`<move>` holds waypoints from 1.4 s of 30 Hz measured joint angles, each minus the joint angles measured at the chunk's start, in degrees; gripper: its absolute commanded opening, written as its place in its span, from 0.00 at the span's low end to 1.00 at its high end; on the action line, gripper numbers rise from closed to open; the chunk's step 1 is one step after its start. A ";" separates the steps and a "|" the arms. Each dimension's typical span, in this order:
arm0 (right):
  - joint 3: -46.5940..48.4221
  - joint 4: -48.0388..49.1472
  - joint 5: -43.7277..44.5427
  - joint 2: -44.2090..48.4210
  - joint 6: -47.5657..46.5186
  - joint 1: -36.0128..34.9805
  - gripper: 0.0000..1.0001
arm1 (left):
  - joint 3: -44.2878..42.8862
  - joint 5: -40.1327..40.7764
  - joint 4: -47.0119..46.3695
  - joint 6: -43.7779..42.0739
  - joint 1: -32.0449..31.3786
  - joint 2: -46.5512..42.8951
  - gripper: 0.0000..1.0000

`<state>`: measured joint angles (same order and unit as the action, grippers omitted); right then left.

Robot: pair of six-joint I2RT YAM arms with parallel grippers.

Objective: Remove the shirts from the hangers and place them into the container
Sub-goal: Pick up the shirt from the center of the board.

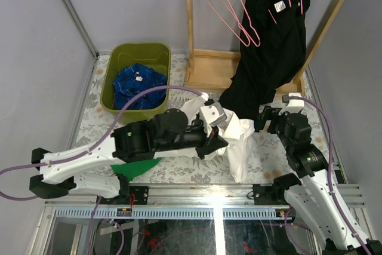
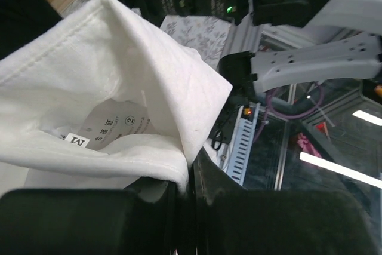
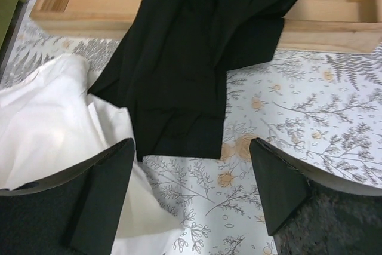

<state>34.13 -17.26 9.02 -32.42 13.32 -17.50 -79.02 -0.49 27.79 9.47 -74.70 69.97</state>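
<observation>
A: What sits at the far left corner of the table (image 1: 89, 111)?
B: The container (image 1: 111, 91), with the blue shirt (image 1: 138, 86) bunched inside it
A: And the left gripper (image 2: 186, 177)?
B: Its jaws are pinched tight on the white shirt (image 2: 119, 58), by the near edge. The neck tag (image 2: 79, 141) reads "M"; the label (image 2: 116, 125) beside it shows a circled 2, the rest too small to read
A: Further right?
B: The black shirt (image 1: 271, 46) hangs on the wooden rack (image 1: 190, 28), its white tag (image 1: 279, 6) unreadable, its hem on the table. The right gripper (image 3: 191, 171) stands wide apart, holding nothing
</observation>
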 measured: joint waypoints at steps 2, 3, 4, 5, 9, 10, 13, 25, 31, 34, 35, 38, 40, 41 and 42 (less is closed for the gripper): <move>-0.15 0.13 2.21 0.72 0.55 0.00 0.86 | 0.04 -1.49 -0.96 0.02 0.00 -1.92 0.00; -0.26 0.24 2.93 1.05 0.81 0.00 0.85 | 0.04 -2.19 -1.62 0.04 0.00 -2.95 0.00; -0.31 0.26 3.85 1.25 1.11 0.00 0.85 | -0.09 -2.99 -2.27 0.09 0.00 -3.98 0.00; -0.35 0.33 4.39 1.33 1.33 0.00 0.85 | -0.61 -3.72 -2.51 0.13 0.00 -4.61 0.00; -0.37 0.37 6.19 1.42 2.16 0.00 0.85 | -7.85 -7.96 -2.60 0.59 0.00 -3.78 0.00; -0.37 0.37 6.58 1.49 2.36 0.00 0.85 | -10.12 -9.16 -2.84 0.66 0.00 -3.15 0.00; -0.37 0.39 7.06 1.75 3.02 0.00 0.85 | -12.76 -11.06 -4.92 0.68 -0.15 -2.71 0.00; -0.37 -0.09 7.85 2.73 3.41 0.00 0.86 | 3.63 0.94 -6.14 4.90 12.55 -2.62 0.00; -0.35 -0.98 7.08 0.96 3.39 0.00 0.86 | 18.97 2.23 -2.16 7.87 24.79 1.07 0.01; -0.35 -1.03 6.73 0.48 3.39 0.00 0.86 | 21.40 1.77 -0.83 7.82 24.48 3.82 0.08; -0.35 -1.03 6.54 0.42 3.39 0.00 0.86 | 21.79 1.46 -0.72 7.80 24.22 5.01 0.13; -0.35 -1.03 6.34 0.37 3.39 0.00 0.86 | 22.21 0.81 -0.85 7.72 23.06 8.17 0.19; -0.35 -1.03 6.29 0.24 3.41 0.00 0.86 | 22.18 -0.02 -1.31 7.58 21.53 9.88 0.25; -0.35 -1.03 6.27 0.13 3.39 0.00 0.86 | 21.99 -0.72 -1.44 7.54 20.52 10.91 0.31; -0.35 -1.03 6.27 0.02 3.39 0.00 0.86 | 21.66 -1.42 -1.66 7.48 19.39 12.11 0.34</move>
<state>33.78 -18.28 15.29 -32.40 16.71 -17.50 -57.36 -1.91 26.13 16.95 -55.31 82.08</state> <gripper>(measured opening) 0.861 0.235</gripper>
